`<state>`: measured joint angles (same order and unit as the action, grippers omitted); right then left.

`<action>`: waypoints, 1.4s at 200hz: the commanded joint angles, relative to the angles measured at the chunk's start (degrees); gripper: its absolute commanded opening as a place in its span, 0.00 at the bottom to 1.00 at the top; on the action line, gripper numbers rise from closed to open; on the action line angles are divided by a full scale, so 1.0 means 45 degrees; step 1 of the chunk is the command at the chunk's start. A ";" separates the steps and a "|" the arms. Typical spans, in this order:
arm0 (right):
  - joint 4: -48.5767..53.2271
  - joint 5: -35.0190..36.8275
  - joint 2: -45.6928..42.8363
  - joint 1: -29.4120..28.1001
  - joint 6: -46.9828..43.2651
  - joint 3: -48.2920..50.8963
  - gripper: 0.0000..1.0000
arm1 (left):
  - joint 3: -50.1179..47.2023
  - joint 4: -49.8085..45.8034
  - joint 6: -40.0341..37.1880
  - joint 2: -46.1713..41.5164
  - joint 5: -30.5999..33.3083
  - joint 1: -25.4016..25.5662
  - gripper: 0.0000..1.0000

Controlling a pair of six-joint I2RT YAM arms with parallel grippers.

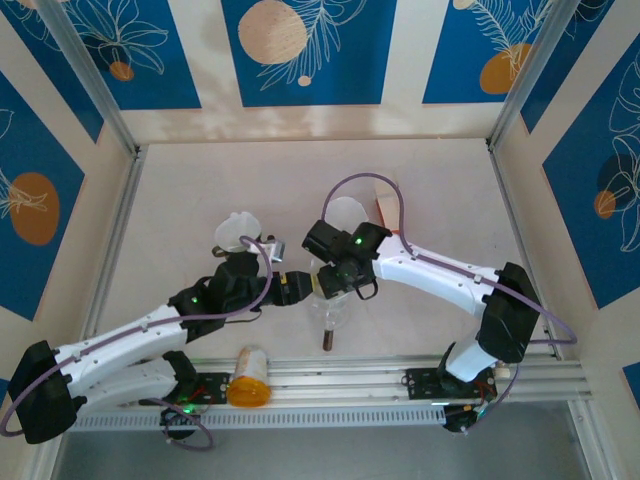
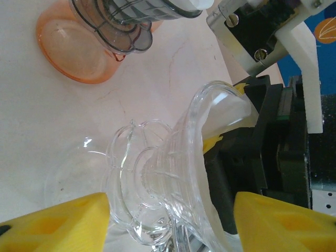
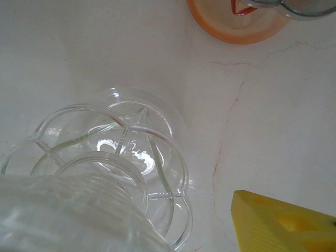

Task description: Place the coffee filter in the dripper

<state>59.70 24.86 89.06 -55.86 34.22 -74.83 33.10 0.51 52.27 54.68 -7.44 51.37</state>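
Two arms at desk centre | dripper [image 2: 173,178] clear, tipped, rim clamped by right gripper [image 2: 231,121] | left fingers [image 2: 58,223] wide apart, holding nothing | filter: cannot tell where | advice: level dripper before inserting

You are looking down on a pale, faintly veined tabletop [image 1: 200,200] walled by blue panels [image 1: 300,50] printed with white leaves and orange circles. An orange-lidded jar [image 1: 249,377] lies on its side on the metal rail [image 1: 380,395] at the near edge. In your left wrist view, an orange translucent lid [image 2: 71,50] rests on the tabletop, partly under a clear ribbed container [image 2: 131,21].
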 commanded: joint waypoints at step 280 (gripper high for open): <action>0.0713 0.0671 -0.3430 0.0618 0.1136 0.0940 0.65 | -0.0278 -0.0250 0.0169 0.0170 0.0306 -0.0126 0.56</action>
<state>60.75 26.70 75.11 -53.67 36.95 -72.53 32.49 0.75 52.66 54.94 -6.81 51.33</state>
